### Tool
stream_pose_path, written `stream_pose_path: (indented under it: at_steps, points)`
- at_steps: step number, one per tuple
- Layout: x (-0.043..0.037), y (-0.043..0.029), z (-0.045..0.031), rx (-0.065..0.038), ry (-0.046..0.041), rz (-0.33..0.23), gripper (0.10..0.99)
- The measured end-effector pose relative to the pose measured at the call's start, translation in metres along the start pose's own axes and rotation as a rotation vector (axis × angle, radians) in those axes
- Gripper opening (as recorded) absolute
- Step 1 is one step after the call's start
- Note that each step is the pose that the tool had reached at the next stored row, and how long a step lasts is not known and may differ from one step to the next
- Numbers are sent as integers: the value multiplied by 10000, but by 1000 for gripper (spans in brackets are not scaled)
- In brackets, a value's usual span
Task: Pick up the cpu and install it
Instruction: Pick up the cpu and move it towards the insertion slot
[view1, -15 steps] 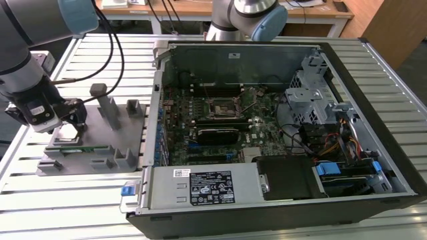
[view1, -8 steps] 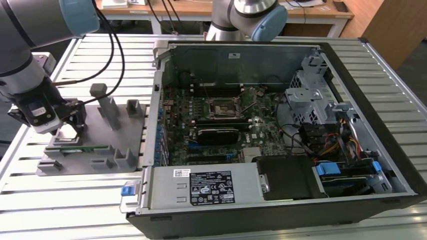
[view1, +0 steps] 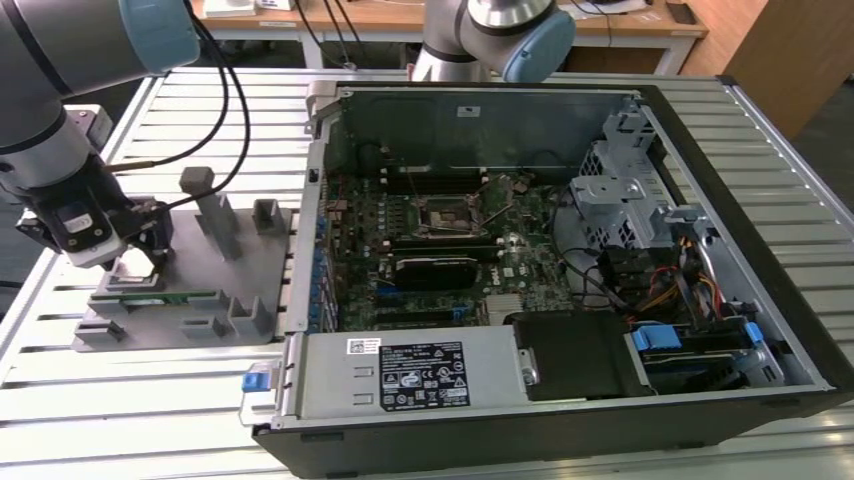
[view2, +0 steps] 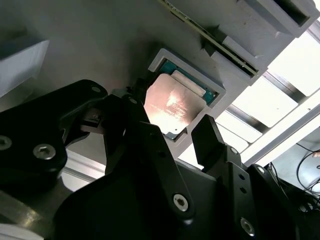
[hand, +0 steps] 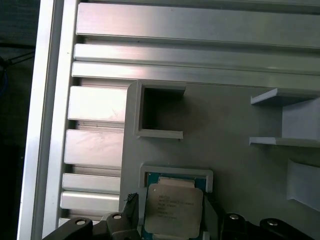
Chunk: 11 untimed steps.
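1. the gripper (view2: 169, 111) hung low over the grey holder (hand: 240, 200), which sat on the slatted table beside the open computer case (view1: 534, 440), at the exterior view's left.
2. its fingers (view2: 210, 142) stood apart, spread about as wide as the chip, one on each side of it. they had nothing lifted, and i could not tell whether the pads touched its edges.
3. the cpu (hand: 172, 207) lay flat in its shallow pocket (hand: 175, 173) in the holder, shiny top up, well apart from the case.
4. likely risk: if the jaws closed off-centre, one finger would reach the chip first, tipping it or wedging it against the pocket wall.
5. likely risk: the edges are thin and the top looks slick, so a shallow grip could let the chip slip or twist on the way up.
6. likely risk: a fingertip could catch on the raised pocket rim, because the rim sat close round the chip.
7. likely risk: a chip held crooked would meet the socket (view1: 447, 215) crooked and could damage it.
8. the holder's pockets: one held the cpu. a square recess (hand: 160, 134) near it showed nothing inside. a long slot held a green memory stick (view1: 167, 297) on edge.
9. the case held the motherboard, with the socket near its middle and drive bays and cables toward the exterior view's right.
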<state>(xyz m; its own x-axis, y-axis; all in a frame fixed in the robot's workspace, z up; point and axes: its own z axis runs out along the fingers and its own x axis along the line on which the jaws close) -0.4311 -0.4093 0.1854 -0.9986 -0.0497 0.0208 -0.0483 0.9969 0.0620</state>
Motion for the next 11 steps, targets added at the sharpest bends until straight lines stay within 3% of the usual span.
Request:
stream_pose_path:
  at_steps: [6,8,11]
  points:
    - [-11,-9,-2,15,4,13,612]
    - [-24,-10,-1,16,1,13,529]
    - [-40,-10,-1,16,0,13,529]
